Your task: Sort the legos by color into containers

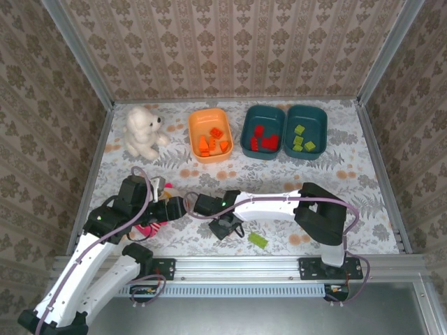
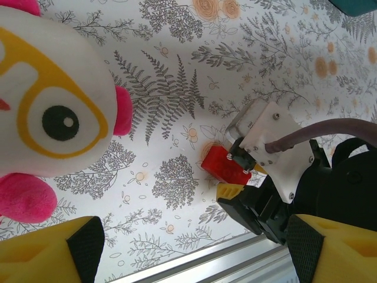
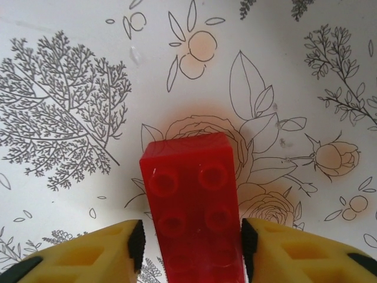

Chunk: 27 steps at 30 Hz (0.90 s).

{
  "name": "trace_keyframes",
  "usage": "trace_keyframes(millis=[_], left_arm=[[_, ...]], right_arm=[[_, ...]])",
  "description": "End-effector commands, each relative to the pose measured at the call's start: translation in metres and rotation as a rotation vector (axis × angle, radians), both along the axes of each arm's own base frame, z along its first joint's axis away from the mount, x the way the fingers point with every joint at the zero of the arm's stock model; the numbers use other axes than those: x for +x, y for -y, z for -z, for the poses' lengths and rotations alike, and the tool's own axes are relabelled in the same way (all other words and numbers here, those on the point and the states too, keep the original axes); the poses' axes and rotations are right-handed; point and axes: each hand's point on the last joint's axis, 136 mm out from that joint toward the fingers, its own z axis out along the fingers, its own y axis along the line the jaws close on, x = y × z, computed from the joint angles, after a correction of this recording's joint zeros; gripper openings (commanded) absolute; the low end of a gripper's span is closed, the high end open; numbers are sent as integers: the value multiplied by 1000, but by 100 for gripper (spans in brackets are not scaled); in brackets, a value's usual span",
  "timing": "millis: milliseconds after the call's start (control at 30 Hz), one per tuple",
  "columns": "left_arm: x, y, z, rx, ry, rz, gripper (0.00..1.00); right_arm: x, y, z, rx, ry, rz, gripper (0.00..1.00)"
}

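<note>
Top external, orange tub (image 1: 207,113) holds orange legos (image 1: 205,146)

Brown damask wallpaper (image 1: 237,49) covers 3 walls between aluminium posts (image 1: 78,52). The tabletop (image 1: 363,181) wears white cloth printed with grey ferns and orange flowers.

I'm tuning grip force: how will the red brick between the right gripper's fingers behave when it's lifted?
The red brick looks like hard, glossy plastic, so it is probably rigid and may be somewhat slippery against the pads of the right gripper. It is small beside that gripper, so likely light. Its flat, parallel sides suit a squeeze, and it should not roll.
</note>
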Motion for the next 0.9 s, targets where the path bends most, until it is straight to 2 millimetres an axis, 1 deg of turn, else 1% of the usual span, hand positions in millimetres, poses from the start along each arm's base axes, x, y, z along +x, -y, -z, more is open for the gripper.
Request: trace_keyframes(millis=[0,67,133,233,333,400,467,500,533,600,667,767,867], left_arm=[[-1,2,-4,-22,5,1,84],[0,4,-4,-31,6,4,84],[3,6,-3,-38,8,6,84],[8,13,-1,-53,0,17,84],[22,24,-7,-86,18,22,84],[36,36,-13,-118,32,26,84],[53,50,-19,-148,39,41,84],[61,57,-22,-154,43,52,84],[70,63,-26,-157,48,61,84],[90,76,-35,-166,66,76,85],[111,90,-43,-180,87,91,85],[141,112,-49,-199,84,118,85],[168,131,-53,-214,82,133,85]], right_arm=[[5,3,5,-26,-2,21,42],[7,4,2,-19,-2,30,36],[13,5,-5,-8,1,44,32],[30,9,-26,25,21,87,30],[65,21,-64,90,60,181,29],[93,37,-89,130,84,259,28],[124,59,-109,172,104,349,28],[136,67,-116,184,111,383,28],[153,79,-121,196,118,430,28],[185,102,-128,212,129,517,27],[219,124,-129,221,127,602,26],[265,151,-121,216,129,705,25],[303,174,-109,189,124,790,24]])
